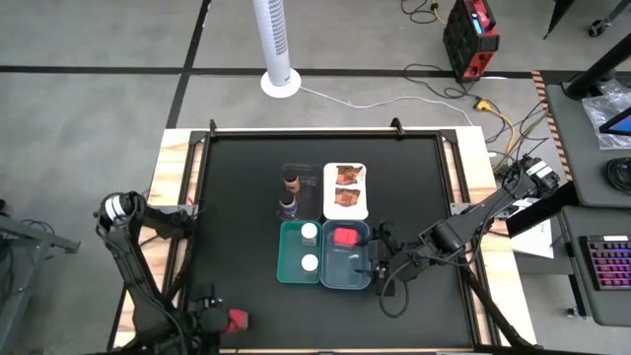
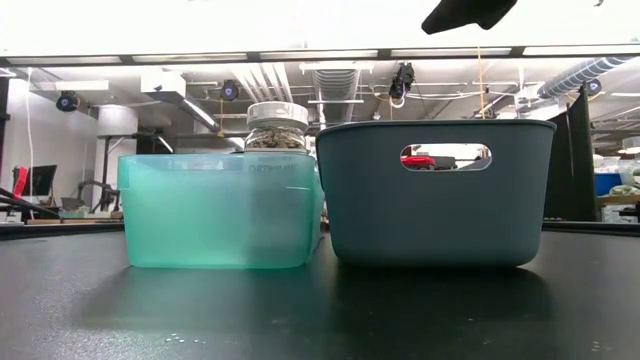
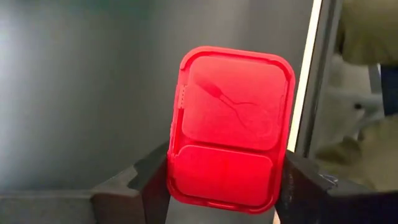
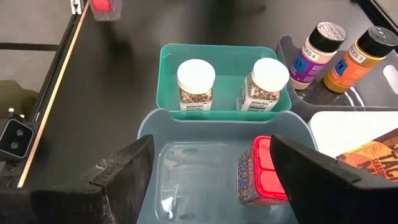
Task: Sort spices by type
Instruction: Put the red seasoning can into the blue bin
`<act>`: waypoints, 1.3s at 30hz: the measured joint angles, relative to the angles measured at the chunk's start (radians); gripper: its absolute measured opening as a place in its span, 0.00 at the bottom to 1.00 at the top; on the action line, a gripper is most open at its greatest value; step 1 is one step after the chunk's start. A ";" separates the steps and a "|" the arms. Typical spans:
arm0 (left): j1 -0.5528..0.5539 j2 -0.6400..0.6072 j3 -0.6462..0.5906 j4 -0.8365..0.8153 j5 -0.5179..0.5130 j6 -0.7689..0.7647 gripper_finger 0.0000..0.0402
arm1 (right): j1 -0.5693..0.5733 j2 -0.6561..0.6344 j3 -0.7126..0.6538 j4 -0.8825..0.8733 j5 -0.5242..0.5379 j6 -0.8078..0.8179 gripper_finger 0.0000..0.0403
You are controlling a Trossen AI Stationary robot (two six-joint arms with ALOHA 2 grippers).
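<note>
Left gripper [image 1: 229, 319] clamped around stray red box [image 1: 237, 319], grey-blue tray [image 1: 345, 279] toward 2 o'clock; right gripper [image 1: 379, 264] apart

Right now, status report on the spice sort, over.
Left gripper at the table's near left corner, fingers around the second red box. Right gripper open above the grey-blue tray, first red box inside. Nothing in the way.

I see the black table [image 1: 237, 197] carrying four trays: teal tray [image 1: 299, 252], with grey-blue [image 1: 346, 258], white [image 1: 346, 190] and clear [image 1: 294, 189] clustered beside it.
</note>
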 joint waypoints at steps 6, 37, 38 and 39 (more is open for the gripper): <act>0.021 0.000 0.175 -0.187 -0.167 0.003 0.50 | 0.000 0.000 0.000 0.000 0.001 -0.013 0.78; 0.319 -0.001 0.271 -0.045 -0.544 0.700 0.51 | 0.229 0.037 -0.156 0.452 0.474 -0.192 0.72; 0.323 -0.001 0.271 -0.041 -0.542 0.701 0.51 | 0.227 0.049 -0.157 0.485 0.477 -0.204 0.73; 0.328 -0.001 0.271 -0.036 -0.541 0.701 0.52 | 0.221 0.064 -0.155 0.521 0.478 -0.225 0.73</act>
